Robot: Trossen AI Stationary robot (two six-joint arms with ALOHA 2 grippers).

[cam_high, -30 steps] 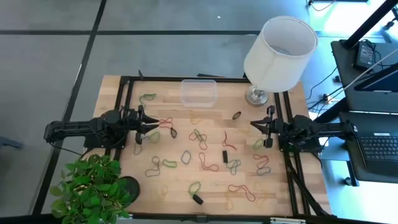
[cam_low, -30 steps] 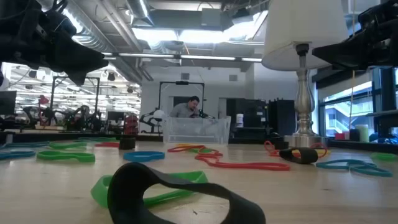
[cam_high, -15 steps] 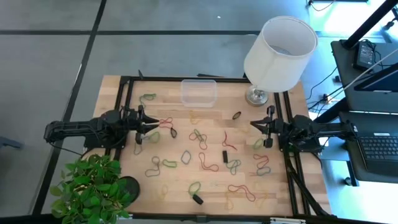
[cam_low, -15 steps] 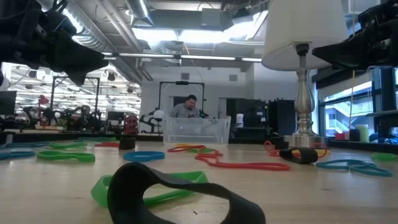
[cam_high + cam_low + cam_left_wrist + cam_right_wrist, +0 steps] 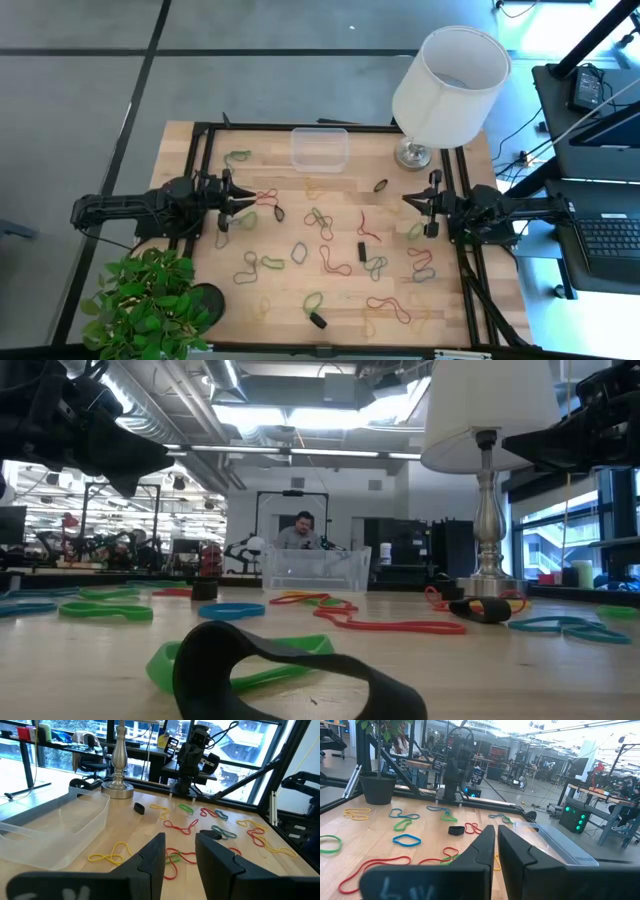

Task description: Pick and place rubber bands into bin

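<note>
Many rubber bands in red, green, yellow and grey lie flat and scattered over the wooden table. The clear bin stands at the far middle edge with nothing in it. My left gripper hovers level at the table's left, open, with nothing between its fingers; a red band lies just below its tips. My right gripper hovers level at the table's right, shut on nothing. Both grippers point toward the table's middle.
A white-shaded lamp stands at the far right corner beside the bin. A potted plant fills the near left corner. Wide black rubber bands lie among the other bands. A black frame borders the table. A person sits far behind.
</note>
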